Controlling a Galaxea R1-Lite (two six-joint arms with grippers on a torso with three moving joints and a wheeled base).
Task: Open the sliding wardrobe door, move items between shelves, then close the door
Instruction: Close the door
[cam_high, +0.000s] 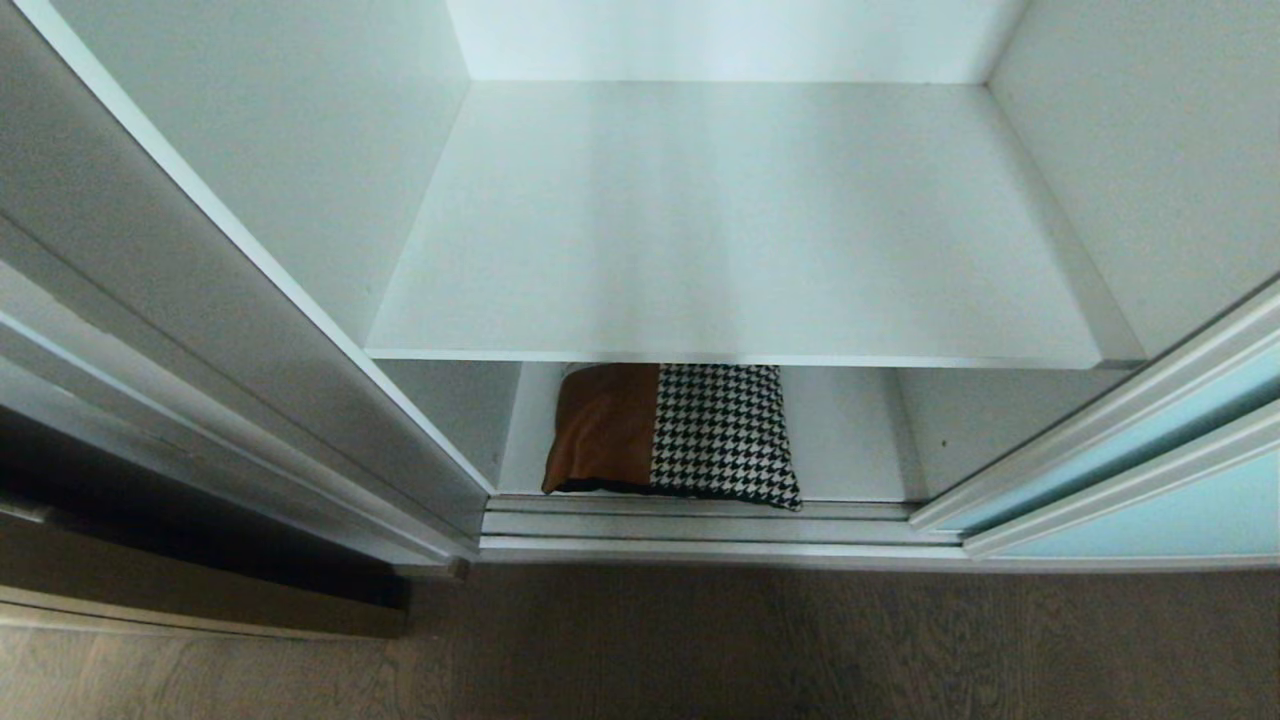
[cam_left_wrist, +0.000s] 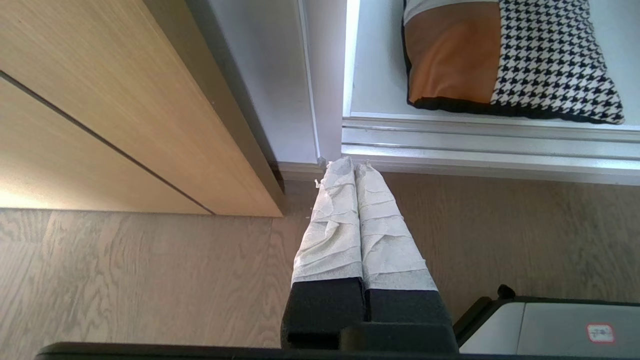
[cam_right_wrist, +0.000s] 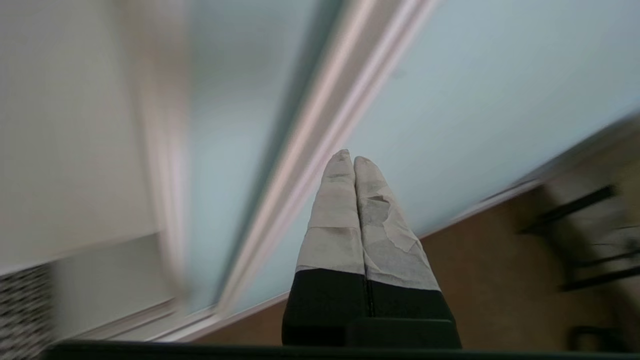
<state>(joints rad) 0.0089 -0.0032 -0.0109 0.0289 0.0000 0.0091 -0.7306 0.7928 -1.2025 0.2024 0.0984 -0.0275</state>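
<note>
Wardrobe stands open, patchwork pillow on the lowest shelf

The white wardrobe (cam_high: 300, 150) is open in the head view, its interior exposed from wall to wall. The upper shelf (cam_high: 740, 220) is a wide white board with nothing lying on it. Under it, on the lower shelf (cam_high: 850, 440), lies the patchwork pillow (cam_high: 670, 435), tan-brown on one half and black-and-white houndstooth on the other, with a dark edge along its front. It sits at the front of that compartment, just behind the silver floor track (cam_high: 700, 525).

The sliding wardrobe door (cam_high: 1180, 480), frosted pale aqua glass in a slim silver-white frame, is pushed aside to the right of the opening.

The left gripper (cam_left_wrist: 355, 162) has its two tape-wrapped fingers (cam_left_wrist: 332, 225) pressed together with nothing between them. It points down over the wooden floor (cam_left_wrist: 125, 280); just beyond its tips is the corner where the wardrobe's side wall meets the track, and the pillow lies further ahead and to one side, well apart from it. A light wooden cabinet (cam_left_wrist: 100, 100) stands on its other side.

The right gripper (cam_right_wrist: 354, 157) is likewise closed tight and empty, its wrapped fingers (cam_right_wrist: 335, 220) touching along their length. It is in front of the aqua glass of the sliding door, close to the frame rail; whether it touches the door cannot be told in the blurred view
</note>
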